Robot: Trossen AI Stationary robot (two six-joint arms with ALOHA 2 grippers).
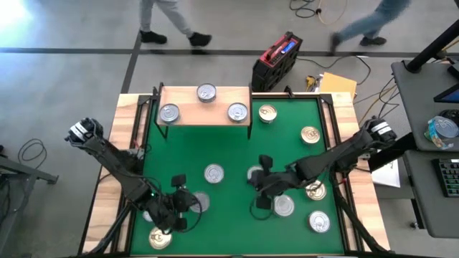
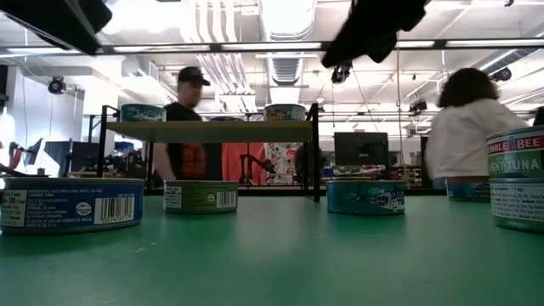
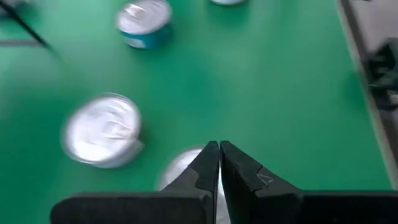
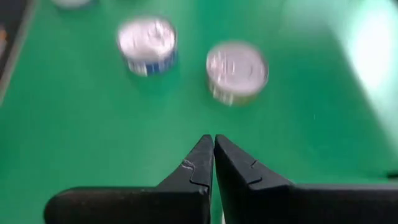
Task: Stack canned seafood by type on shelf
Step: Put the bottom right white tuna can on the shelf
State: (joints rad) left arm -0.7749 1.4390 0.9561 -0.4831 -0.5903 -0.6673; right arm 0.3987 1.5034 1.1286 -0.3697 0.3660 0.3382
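Note:
The shelf (image 1: 204, 107) stands at the mat's far edge, a light-wood board on black legs, with three silver-topped tins (image 1: 206, 92) on it. Several more tins rest flat on the green mat (image 1: 237, 147), silver-topped (image 1: 213, 173) and gold-topped (image 1: 310, 134). My left gripper (image 1: 193, 204) (image 3: 219, 149) is shut at the near left. It hovers over a silver-topped tin (image 3: 177, 169) and is clear of it. My right gripper (image 1: 257, 185) (image 4: 213, 142) is shut above the mat's middle right, with two silver-topped tins (image 4: 236, 65) ahead of it.
People walk on the floor beyond the table's far edge (image 2: 189, 119). A red toolbox (image 1: 276, 61) sits behind the shelf. A desk with a keyboard (image 1: 448, 175) stands to the right. Tins crowd the near right of the mat (image 1: 319, 222); bare mat lies in front of the shelf.

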